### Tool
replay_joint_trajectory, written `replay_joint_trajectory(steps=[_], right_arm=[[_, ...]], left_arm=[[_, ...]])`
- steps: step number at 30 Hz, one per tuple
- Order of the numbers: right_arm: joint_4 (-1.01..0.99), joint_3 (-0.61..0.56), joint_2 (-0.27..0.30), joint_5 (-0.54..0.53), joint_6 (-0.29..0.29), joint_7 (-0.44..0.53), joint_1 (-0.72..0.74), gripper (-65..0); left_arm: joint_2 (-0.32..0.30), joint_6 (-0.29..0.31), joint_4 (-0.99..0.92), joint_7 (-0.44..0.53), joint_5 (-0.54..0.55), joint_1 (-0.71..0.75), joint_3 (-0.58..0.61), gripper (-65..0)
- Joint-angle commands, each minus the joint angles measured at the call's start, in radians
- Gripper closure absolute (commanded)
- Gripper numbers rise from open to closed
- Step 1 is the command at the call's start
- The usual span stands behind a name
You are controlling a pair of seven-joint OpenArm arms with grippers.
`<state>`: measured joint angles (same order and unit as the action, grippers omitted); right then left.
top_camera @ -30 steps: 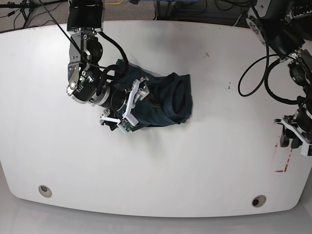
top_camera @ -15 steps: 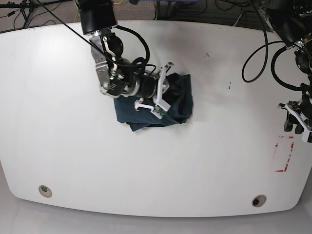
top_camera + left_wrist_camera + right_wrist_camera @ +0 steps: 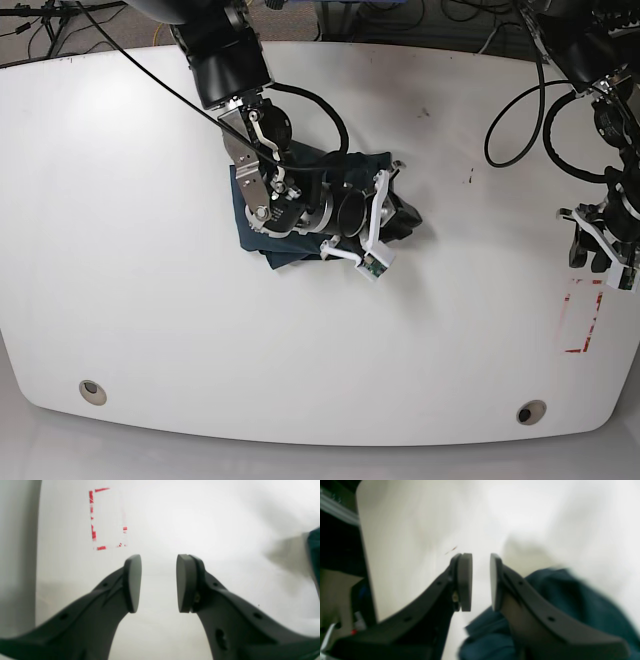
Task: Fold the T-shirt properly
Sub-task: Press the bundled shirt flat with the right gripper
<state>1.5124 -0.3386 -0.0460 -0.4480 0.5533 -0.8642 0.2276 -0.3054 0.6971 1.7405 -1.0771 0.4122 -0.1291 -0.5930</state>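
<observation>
The dark teal T-shirt (image 3: 248, 222) lies as a folded bundle left of the table's centre, mostly hidden under my right arm. In the right wrist view the T-shirt (image 3: 570, 597) sits below and right of the fingers. My right gripper (image 3: 405, 218) hovers past the bundle's right edge. Only a narrow gap separates the jaws of the right gripper (image 3: 481, 580), with bare table showing through and nothing held. Far to the right my left gripper (image 3: 598, 262) hangs above the table. In its own view the left gripper (image 3: 158, 582) is open and empty.
A red tape rectangle (image 3: 585, 320) marks the table near the right edge, also seen as the tape rectangle (image 3: 93, 530) ahead of the left fingers. Two round holes (image 3: 92, 391) (image 3: 531, 411) sit near the front edge. Cables lie behind the table's far edge.
My right arm has swept rightward across the T-shirt, from over its middle to past its right edge, and its jaws have narrowed. The left gripper has shifted slightly.
</observation>
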Motion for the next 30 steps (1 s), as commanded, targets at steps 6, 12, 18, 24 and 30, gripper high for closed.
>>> replay_joint_trajectory(steps=[6, 12, 18, 24, 30], right_arm=[[0.173, 0.046, 0.073, -0.019, 0.009, -0.033, 0.017, -12.2], [0.146, 0.048, 0.143, -0.010, 0.015, -0.026, 0.013, -12.2], [-0.003, 0.045, 0.157, -0.008, 0.018, 0.078, 0.016, -12.4], [-0.181, 0.025, 0.156, -0.008, 0.018, 0.239, 0.028, -12.4], [-0.303, -0.050, 0.120, -0.008, 0.007, 0.330, 0.094, -12.0]], left_arm=[[-0.016, 0.001, 0.048, 0.022, 0.015, 0.010, 0.015, -21.8], [-0.016, 0.001, 0.046, 0.022, 0.015, 0.022, 0.029, -21.8], [-0.016, 0.001, 0.046, 0.022, 0.015, 0.039, 0.034, -21.8], [-0.016, 0.001, 0.046, 0.022, 0.015, 0.050, 0.035, -21.8], [-0.015, 0.001, 0.048, 0.022, 0.017, 0.052, 0.037, -21.8]])
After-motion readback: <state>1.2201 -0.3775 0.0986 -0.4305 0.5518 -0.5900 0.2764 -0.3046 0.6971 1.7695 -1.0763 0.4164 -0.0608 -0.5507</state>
